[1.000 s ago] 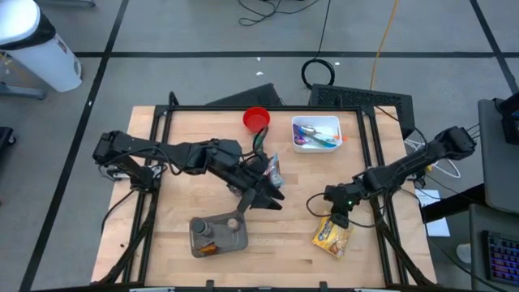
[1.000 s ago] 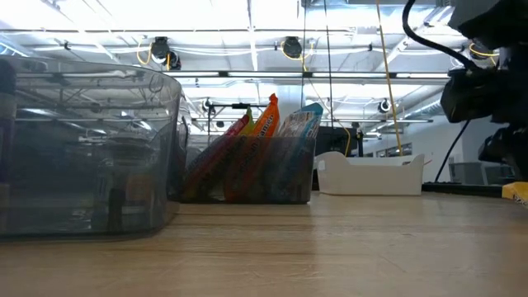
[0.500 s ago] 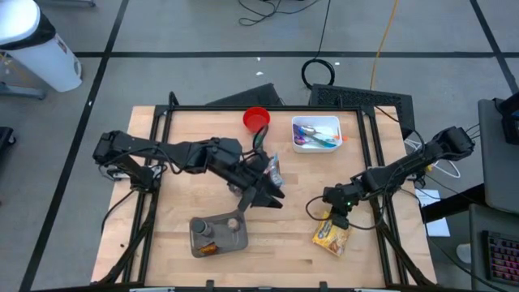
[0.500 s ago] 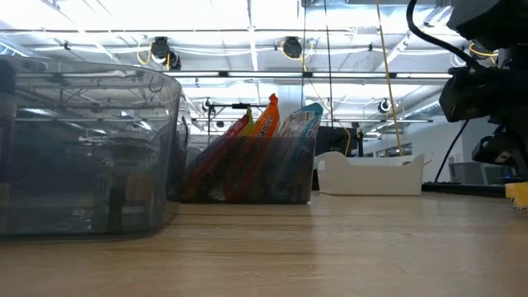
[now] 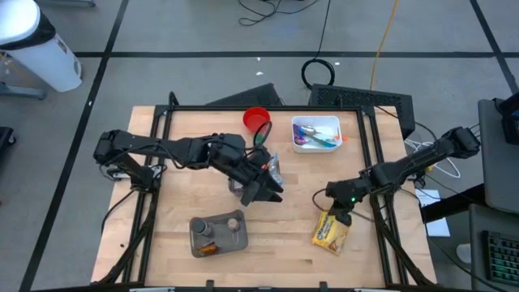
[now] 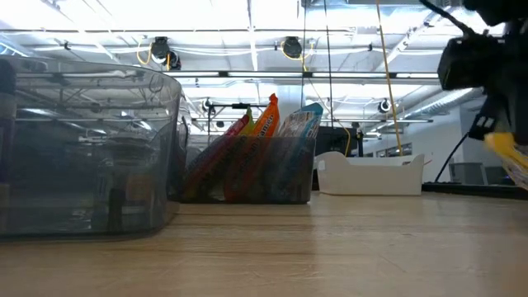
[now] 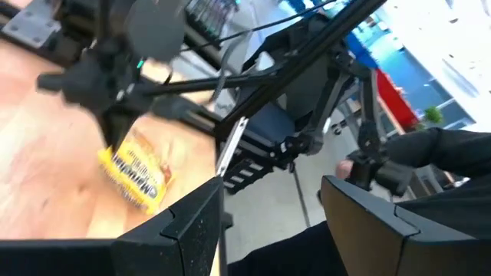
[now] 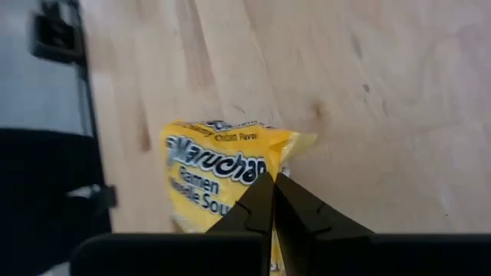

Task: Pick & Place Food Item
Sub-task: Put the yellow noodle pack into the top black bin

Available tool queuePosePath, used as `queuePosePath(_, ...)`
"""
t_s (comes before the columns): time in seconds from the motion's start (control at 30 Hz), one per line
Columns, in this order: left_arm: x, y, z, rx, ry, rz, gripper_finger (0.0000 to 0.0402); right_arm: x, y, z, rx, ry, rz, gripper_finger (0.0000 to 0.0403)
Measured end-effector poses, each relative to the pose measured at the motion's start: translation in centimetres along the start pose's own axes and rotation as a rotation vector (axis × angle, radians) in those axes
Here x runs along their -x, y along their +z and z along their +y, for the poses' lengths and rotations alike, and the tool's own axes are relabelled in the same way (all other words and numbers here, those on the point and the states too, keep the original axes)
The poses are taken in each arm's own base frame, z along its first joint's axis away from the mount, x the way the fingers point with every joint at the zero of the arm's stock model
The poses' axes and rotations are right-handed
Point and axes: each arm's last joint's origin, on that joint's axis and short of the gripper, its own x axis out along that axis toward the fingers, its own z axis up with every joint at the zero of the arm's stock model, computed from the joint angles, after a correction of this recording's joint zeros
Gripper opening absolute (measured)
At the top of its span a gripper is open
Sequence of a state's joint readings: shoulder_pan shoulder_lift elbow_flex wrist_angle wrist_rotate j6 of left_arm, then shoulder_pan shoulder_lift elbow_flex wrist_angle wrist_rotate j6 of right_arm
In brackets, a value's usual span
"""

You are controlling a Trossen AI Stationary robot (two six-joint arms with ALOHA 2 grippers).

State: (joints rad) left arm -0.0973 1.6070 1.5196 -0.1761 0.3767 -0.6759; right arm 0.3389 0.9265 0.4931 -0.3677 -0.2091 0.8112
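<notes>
Pinching the yellow ramen packet (image 8: 222, 188) edge, the right pincer (image 8: 272, 201) hides the packet's lower print

Yellow ramen packet (image 5: 332, 232) sits at the table's four o'clock corner, one edge pinched up, printed face showing, slightly crumpled.

Bare wood mid-table (image 5: 300, 182), left arm (image 5: 186, 152) and grey container (image 5: 219, 235) crowding beside it
</notes>
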Motion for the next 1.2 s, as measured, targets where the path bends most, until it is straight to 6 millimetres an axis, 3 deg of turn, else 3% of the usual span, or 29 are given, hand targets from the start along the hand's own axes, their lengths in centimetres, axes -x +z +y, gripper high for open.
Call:
queuePosePath(0.27,0.3,0.2,0.9,-0.019,0.048,0.008,0.023,3.8,1.4,0.7,-0.013,0.053,-0.214,0.0)
queuePosePath(0.7,1.1,1.5,2.5,-0.037,0.111,-0.046,0.023,10.7,6.8,4.8,0.184,-0.029,-0.336,0.0)
queuePosePath(0.97,1.1,1.9,3.4,-0.15,0.26,-0.124,0.023,12.3,11.1,6.9,0.302,-0.036,-0.361,0.0)
queuePosePath(1.2,1.1,1.9,3.5,-0.17,0.27,-0.126,0.023,12.6,13.9,8.0,0.377,-0.016,-0.364,0.0)
